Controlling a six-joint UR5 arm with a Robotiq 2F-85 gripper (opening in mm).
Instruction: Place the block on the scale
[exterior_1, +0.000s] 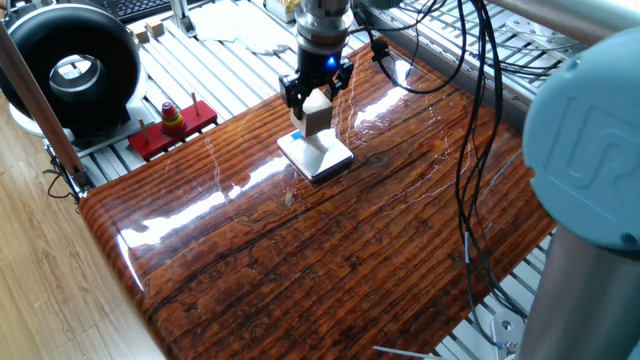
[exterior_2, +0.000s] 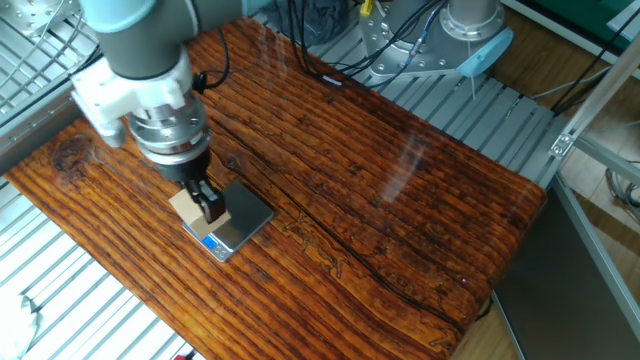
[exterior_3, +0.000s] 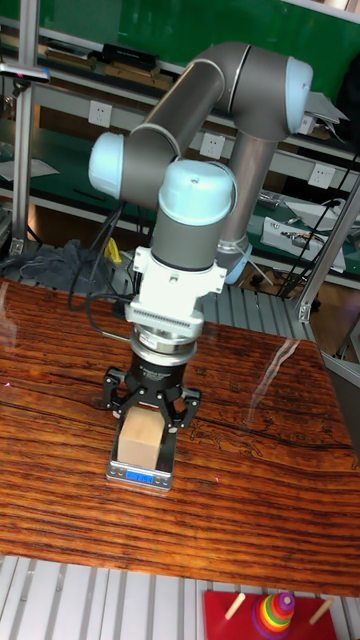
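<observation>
The block (exterior_1: 317, 109) is a small tan wooden cube held between the black fingers of my gripper (exterior_1: 317, 104), which is shut on it. It hangs just above the scale (exterior_1: 322, 158), a thin white square pad on the wooden table. In the other fixed view the gripper (exterior_2: 200, 202) holds the block (exterior_2: 188, 205) over the edge of the scale (exterior_2: 245, 217) nearest its blue corner. The tall fixed view shows the block (exterior_3: 141, 437) between the fingers of the gripper (exterior_3: 143, 432), right over the scale (exterior_3: 140, 477); whether they touch I cannot tell.
A red toy base (exterior_1: 172, 128) with a stacked ring toy stands left of the table on the slatted frame. A large black round device (exterior_1: 72, 70) sits at far left. Cables (exterior_1: 470, 120) hang over the table's right side. A second arm's base (exterior_2: 468, 30) stands beyond the table.
</observation>
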